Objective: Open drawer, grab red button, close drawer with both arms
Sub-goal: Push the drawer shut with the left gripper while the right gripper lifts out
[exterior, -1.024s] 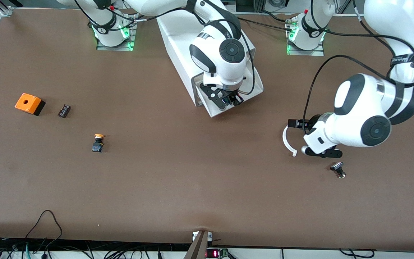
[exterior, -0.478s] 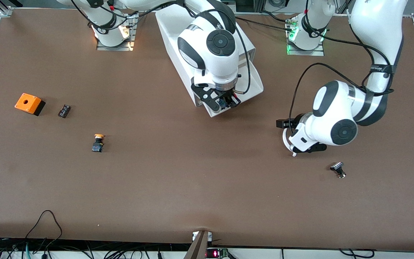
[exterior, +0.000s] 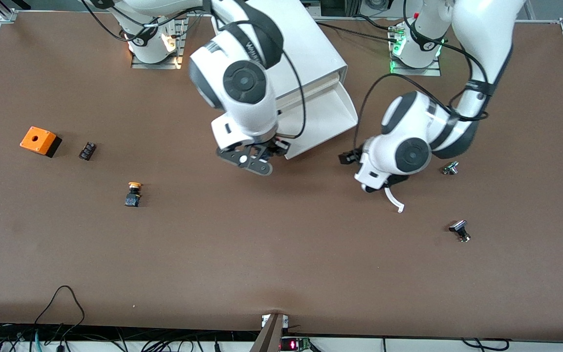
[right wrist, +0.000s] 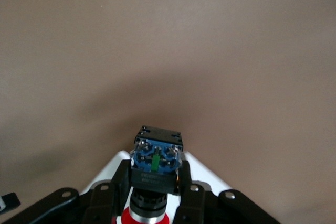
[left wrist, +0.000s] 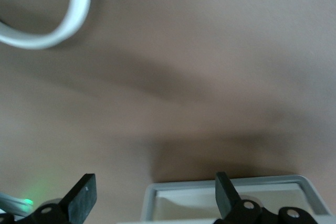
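The white cabinet (exterior: 306, 44) has its lowest drawer (exterior: 328, 115) pulled open; the tray shows nothing inside. My right gripper (exterior: 262, 155) hangs over the table just off the drawer's front corner, toward the right arm's end. In the right wrist view it (right wrist: 155, 181) is shut on the button (right wrist: 156, 160), blue-and-black body outward and red cap (right wrist: 144, 216) toward the palm. My left gripper (exterior: 381, 185) is over the table off the drawer's corner toward the left arm's end. In the left wrist view it (left wrist: 155, 198) is open, with the drawer's rim (left wrist: 226, 183) between its fingers.
Toward the right arm's end lie an orange box (exterior: 39, 141), a small black block (exterior: 87, 150) and an orange-yellow-capped button (exterior: 133, 194). Toward the left arm's end lie a black-capped part (exterior: 460, 231) and a small metal piece (exterior: 450, 168). A white curved strip (exterior: 394, 200) lies on the table below the left wrist.
The right gripper has lifted out of the drawer with the button and swung toward the right arm's end. The left arm has moved across the table toward the open drawer.
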Action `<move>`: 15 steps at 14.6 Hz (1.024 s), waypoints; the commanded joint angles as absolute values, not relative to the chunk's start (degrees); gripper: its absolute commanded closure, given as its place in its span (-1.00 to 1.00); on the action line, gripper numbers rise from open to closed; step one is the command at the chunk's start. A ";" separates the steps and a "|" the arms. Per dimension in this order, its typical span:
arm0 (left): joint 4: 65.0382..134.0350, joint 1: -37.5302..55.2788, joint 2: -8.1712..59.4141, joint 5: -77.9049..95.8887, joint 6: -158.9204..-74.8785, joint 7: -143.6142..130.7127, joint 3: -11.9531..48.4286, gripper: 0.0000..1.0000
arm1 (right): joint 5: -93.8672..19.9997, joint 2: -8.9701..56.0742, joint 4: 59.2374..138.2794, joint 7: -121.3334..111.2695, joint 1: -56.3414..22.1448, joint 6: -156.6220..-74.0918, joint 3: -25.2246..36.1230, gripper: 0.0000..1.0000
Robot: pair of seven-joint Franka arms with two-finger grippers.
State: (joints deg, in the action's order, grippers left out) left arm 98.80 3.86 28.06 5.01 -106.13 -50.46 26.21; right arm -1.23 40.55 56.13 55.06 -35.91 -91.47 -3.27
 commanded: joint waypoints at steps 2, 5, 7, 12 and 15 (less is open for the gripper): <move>106.50 3.25 23.91 4.66 -111.60 -55.36 29.08 -0.99 | -2.55 35.35 66.77 37.58 -34.55 -93.50 2.27 1.00; 110.82 3.25 23.03 4.66 -116.88 -58.35 31.80 -0.99 | -3.33 31.91 78.27 26.75 -30.43 -101.84 3.43 1.00; 111.01 3.25 23.03 4.66 -117.25 -61.51 33.83 -0.99 | -4.39 31.64 81.73 18.41 -25.78 -105.20 3.43 1.00; 113.37 2.37 23.03 4.92 -116.46 -63.28 39.89 -0.99 | -8.26 31.90 88.23 2.85 -16.54 -113.18 3.52 1.00; 114.35 2.64 23.20 4.92 -116.46 -63.37 42.27 -0.99 | -8.61 33.48 91.13 -2.01 -13.81 -118.72 3.52 1.00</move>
